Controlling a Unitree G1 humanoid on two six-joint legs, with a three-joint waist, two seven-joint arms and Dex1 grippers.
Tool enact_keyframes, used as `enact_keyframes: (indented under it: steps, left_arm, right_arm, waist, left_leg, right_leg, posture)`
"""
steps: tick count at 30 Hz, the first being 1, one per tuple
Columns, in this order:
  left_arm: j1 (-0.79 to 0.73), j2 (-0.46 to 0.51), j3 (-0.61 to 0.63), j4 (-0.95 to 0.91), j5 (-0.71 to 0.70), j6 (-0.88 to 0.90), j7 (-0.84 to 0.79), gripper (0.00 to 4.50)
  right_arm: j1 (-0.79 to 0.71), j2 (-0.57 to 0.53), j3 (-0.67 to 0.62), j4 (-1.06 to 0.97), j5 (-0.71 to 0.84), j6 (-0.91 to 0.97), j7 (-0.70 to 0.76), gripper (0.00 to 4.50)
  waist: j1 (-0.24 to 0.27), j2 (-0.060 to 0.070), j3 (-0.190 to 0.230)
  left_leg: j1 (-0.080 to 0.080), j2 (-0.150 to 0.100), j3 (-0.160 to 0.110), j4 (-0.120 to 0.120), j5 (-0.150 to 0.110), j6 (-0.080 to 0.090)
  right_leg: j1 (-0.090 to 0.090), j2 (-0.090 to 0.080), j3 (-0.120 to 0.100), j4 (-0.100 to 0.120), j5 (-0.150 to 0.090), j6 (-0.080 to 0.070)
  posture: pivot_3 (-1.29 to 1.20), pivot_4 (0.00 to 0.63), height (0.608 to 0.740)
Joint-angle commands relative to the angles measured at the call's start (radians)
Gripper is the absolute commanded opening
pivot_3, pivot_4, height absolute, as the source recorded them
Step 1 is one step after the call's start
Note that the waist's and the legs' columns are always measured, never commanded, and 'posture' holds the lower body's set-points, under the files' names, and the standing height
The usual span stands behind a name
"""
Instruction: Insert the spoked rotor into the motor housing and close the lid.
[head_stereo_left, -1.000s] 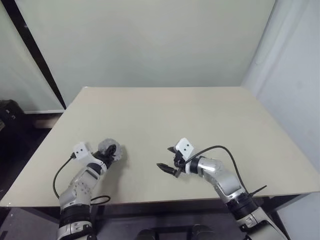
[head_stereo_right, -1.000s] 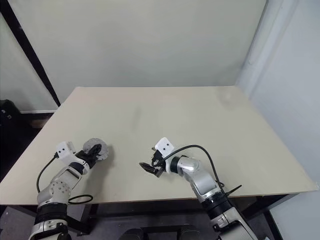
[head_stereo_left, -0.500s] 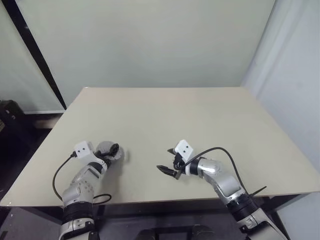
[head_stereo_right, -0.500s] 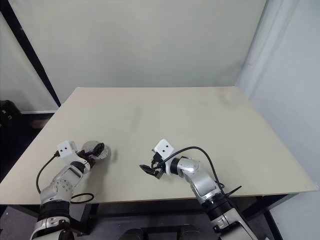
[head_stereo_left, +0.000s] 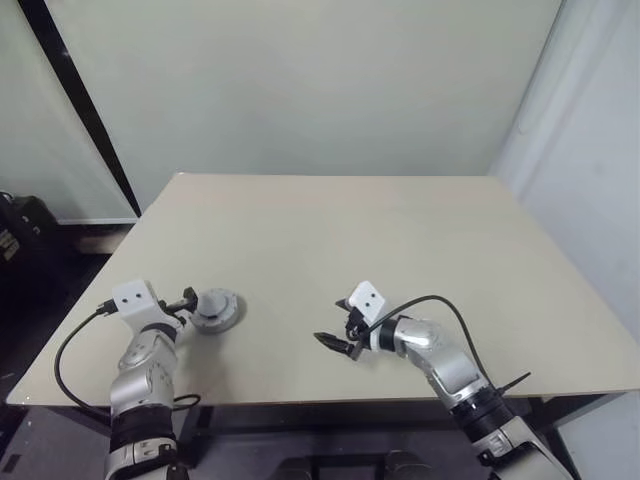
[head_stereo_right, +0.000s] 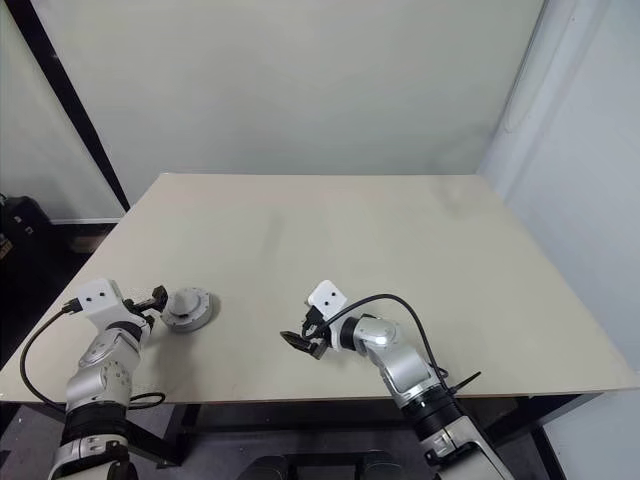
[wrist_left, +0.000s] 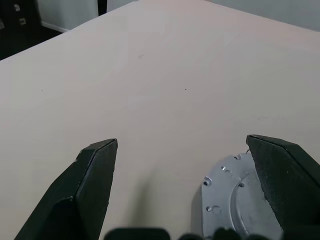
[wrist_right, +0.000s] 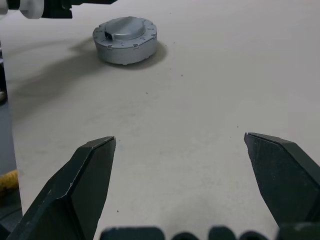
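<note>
A beige table (head_stereo_left: 400, 230) fills mid-frame before pale walls (head_stereo_left: 300, 80). Both grippers, left (head_stereo_left: 186, 300) and right (head_stereo_left: 335, 335), gape empty; lid (head_stereo_left: 216, 308) lower left.

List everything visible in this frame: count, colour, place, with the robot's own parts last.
Motor assembly with lid: one, grey, round, closed, lying flat near the table's front left corner.
Table: one, beige top, spanning the middle of the scene.
Wall: pale, behind the table.
Left gripper: one, black fingers, open, just beside the assembly, not holding it.
Right gripper: one, black fingers, open, above the table's front middle, holding nothing.
</note>
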Motion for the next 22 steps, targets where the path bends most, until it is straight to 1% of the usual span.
enact_keyframes:
  steps: [1, 3, 7, 9, 12, 16, 18, 22]
  left_arm:
    - [0.013, 0.005, -0.043, -0.145, -0.019, 0.004, -0.088, 4.43]
    - [0.039, 0.016, -0.093, -0.235, -0.032, 0.038, -0.167, 4.43]
    - [0.096, 0.058, -0.239, -0.429, -0.043, 0.107, -0.353, 4.43]
    - [0.110, 0.074, -0.290, -0.492, -0.050, 0.145, -0.412, 4.43]
    - [0.107, 0.084, -0.358, -0.505, -0.038, 0.170, -0.477, 4.43]
    - [0.093, 0.067, -0.406, -0.485, -0.018, 0.171, -0.497, 4.43]
    - [0.085, 0.057, -0.423, -0.474, -0.009, 0.168, -0.502, 4.43]
    - [0.059, 0.039, -0.425, -0.432, 0.011, 0.148, -0.498, 4.43]
  right_arm:
    - [-0.033, -0.002, -0.058, -0.004, 0.006, -0.017, -0.020, 4.50]
    - [-0.037, -0.008, -0.088, 0.002, 0.011, -0.017, -0.031, 4.50]
    - [-0.038, -0.034, -0.170, -0.008, 0.048, 0.028, -0.038, 4.50]
    - [-0.031, -0.053, -0.207, -0.028, 0.069, 0.053, -0.032, 4.50]
    - [0.000, -0.096, -0.272, -0.061, 0.091, 0.080, -0.042, 4.50]
    - [0.051, -0.141, -0.329, -0.098, 0.103, 0.092, -0.062, 4.50]
    - [0.076, -0.154, -0.350, -0.112, 0.107, 0.095, -0.074, 4.50]
    - [0.107, -0.153, -0.355, -0.136, 0.109, 0.095, -0.082, 4.50]
  waist:
    - [0.000, 0.000, 0.000]
    - [0.000, 0.000, 0.000]
    - [0.000, 0.001, 0.000]
    - [-0.001, 0.001, 0.000]
    - [-0.001, 0.002, 0.000]
    - [0.000, 0.002, 0.000]
    - [0.000, 0.003, 0.000]
    - [-0.001, 0.003, 0.000]
  left_leg:
    - [0.000, 0.000, 0.000, 0.000, 0.000, 0.000]
    - [0.000, 0.000, 0.000, 0.001, 0.000, 0.000]
    - [0.000, 0.000, 0.001, 0.002, 0.000, 0.000]
    - [0.000, 0.000, 0.001, 0.002, 0.000, 0.000]
    - [0.000, 0.000, 0.001, 0.001, 0.000, 0.000]
    - [0.001, 0.000, 0.001, 0.001, 0.000, 0.001]
    - [0.001, 0.000, 0.001, 0.001, 0.000, 0.001]
    - [0.001, 0.000, 0.001, 0.002, 0.000, 0.001]
  right_leg:
    - [0.000, 0.000, 0.000, 0.000, 0.000, 0.000]
    - [0.000, 0.000, 0.000, 0.000, 0.000, 0.000]
    - [0.001, 0.000, 0.000, 0.000, -0.001, -0.002]
    - [0.001, 0.000, 0.000, 0.000, -0.001, -0.002]
    - [0.001, 0.000, 0.001, 0.000, -0.001, -0.002]
    - [0.001, 0.001, 0.001, 0.001, -0.001, -0.002]
    - [0.001, 0.001, 0.001, 0.001, -0.001, -0.002]
    - [0.001, 0.001, 0.001, 0.001, -0.001, -0.002]
  posture:
    - [0.00, 0.000, 0.740]
    - [0.00, 0.000, 0.740]
    - [0.00, 0.000, 0.740]
    - [0.00, 0.000, 0.740]
    - [0.00, 0.000, 0.740]
    - [0.00, 0.000, 0.740]
    - [0.00, 0.000, 0.740]
    - [0.00, 0.000, 0.740]
